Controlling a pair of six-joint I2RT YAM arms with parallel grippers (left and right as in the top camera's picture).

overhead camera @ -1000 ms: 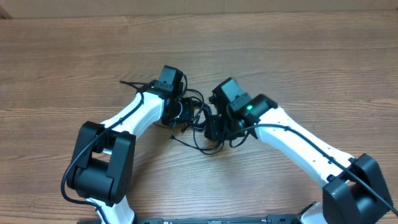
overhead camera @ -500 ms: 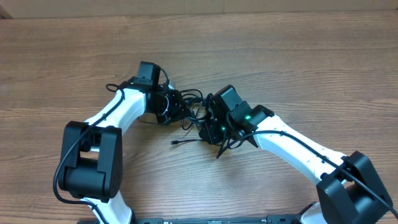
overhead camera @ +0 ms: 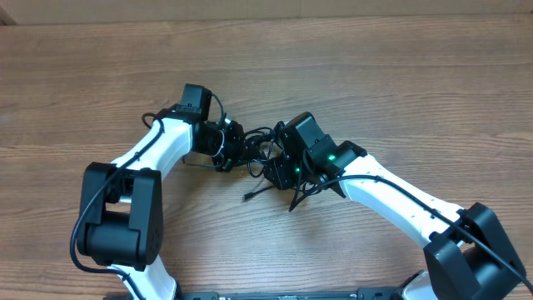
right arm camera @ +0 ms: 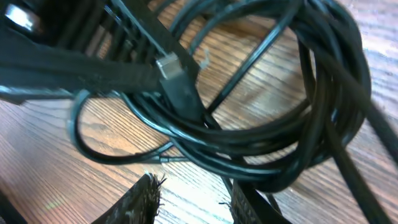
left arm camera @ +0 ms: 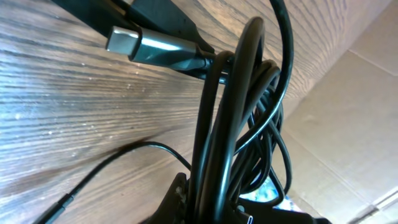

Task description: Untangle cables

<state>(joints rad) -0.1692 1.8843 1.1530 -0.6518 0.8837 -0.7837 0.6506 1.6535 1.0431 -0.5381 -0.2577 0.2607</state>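
The left arm point(overhead camera: 158, 148) reaches from its base towards 1 o'clock. Its wrist then turns, so the left gripper point(overhead camera: 226, 143) points to about 4 o'clock, with its jaws closed on the cables point(left arm camera: 230, 124). The right arm point(overhead camera: 391, 193) stretches towards 10 o'clock. The right gripper point(overhead camera: 279, 171) points down to about 7 o'clock, and its fingers point(right arm camera: 144, 198) stand a little apart. The two grippers are near each other.

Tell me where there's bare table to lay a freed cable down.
The far strip of table beyond both arms is bare, as is the near patch between them. Crowded: the middle, where the cables bunch between the left hand and right hand.
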